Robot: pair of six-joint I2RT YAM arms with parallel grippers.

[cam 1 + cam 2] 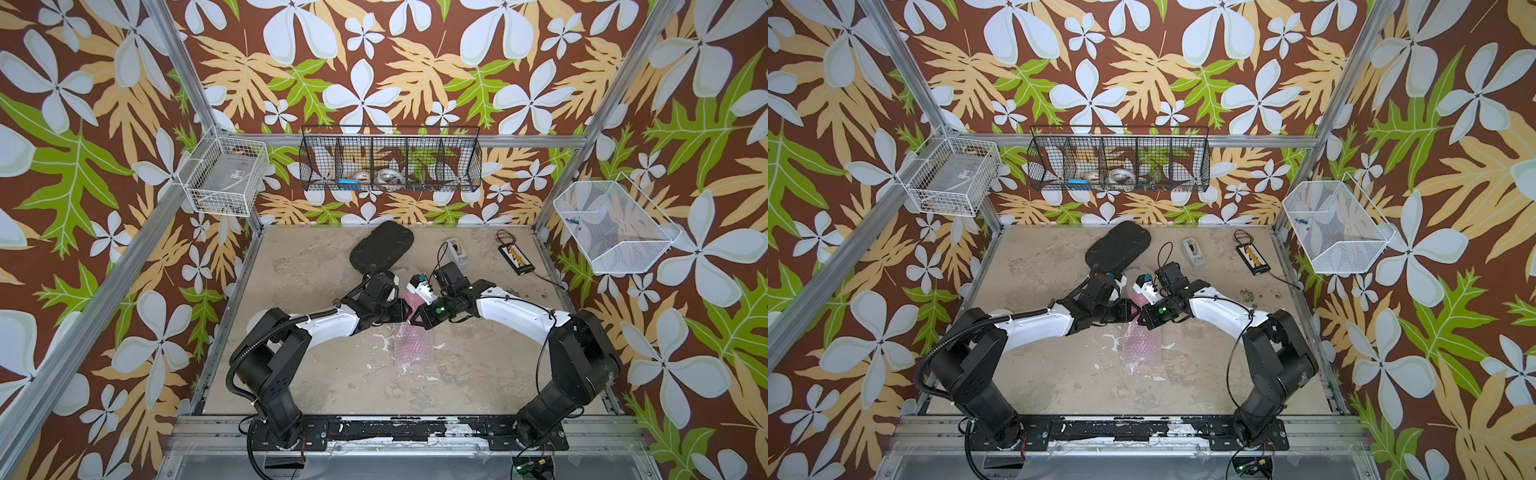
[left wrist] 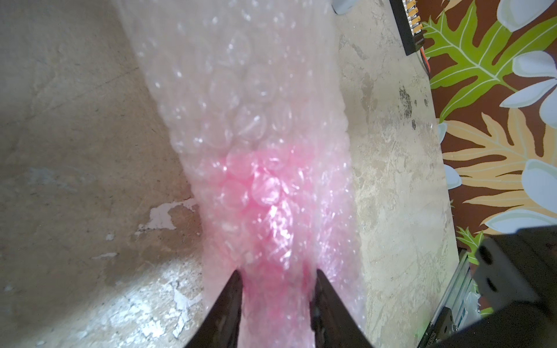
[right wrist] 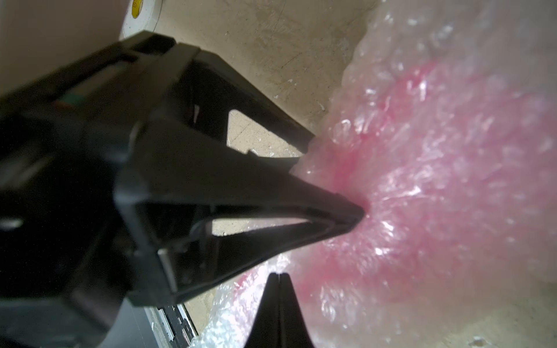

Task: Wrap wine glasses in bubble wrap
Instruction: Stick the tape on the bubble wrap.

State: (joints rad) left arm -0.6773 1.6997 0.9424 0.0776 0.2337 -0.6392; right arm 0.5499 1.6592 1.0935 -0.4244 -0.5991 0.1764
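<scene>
Left gripper [image 2: 277,272], partly open, clamps the goblet [image 2: 265,192] through its bubble wrap [image 2: 235,90]; right gripper [image 3: 278,274] is pinched shut just right of it.

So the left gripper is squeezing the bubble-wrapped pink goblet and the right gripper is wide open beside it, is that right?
Not quite. The right gripper is shut, not wide open: the right wrist view shows its fingers pressed together beside the bubble wrap. The left gripper is indeed squeezing the wrapped pink goblet.
</scene>
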